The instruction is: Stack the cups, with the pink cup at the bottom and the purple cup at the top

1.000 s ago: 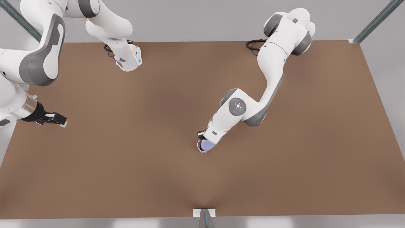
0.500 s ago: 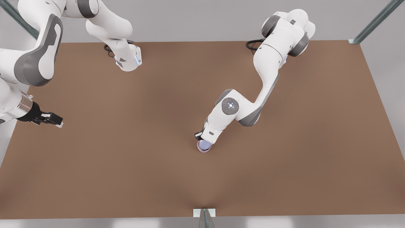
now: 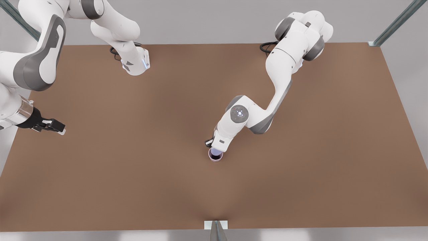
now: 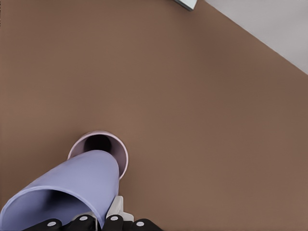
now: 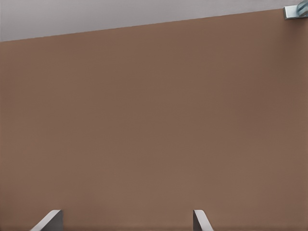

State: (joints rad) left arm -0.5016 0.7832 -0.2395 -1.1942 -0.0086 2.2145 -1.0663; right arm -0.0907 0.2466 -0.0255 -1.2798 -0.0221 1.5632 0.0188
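Holding the purple cup [image 4: 67,190] by its rim, the left tool [image 4: 103,222] had its fingers clamped on the wall, the cup tilted with its narrow base aimed at the open mouth of the pink cup [image 4: 108,144] just beyond it. In that wrist view the purple base overlapped the pink rim; whether it had entered or only hovered over the mouth could not be told. In the front view the left tool [image 3: 214,144] sat directly over the pink cup [image 3: 215,157], which stood upright near the middle of the brown surface [image 3: 301,174], its interior showing dark. The step in hand looked like the insertion itself: purple into pink. Next, by my reading, the cup needed righting so its axis matched the pink cup's, then a straight lowering until it nested, and only then a release. Farther off, at the front view's left edge, the right tool [image 3: 59,129] waited above the surface; its wrist view showed its two fingertips [image 5: 201,220] spread wide apart, with nothing between them.
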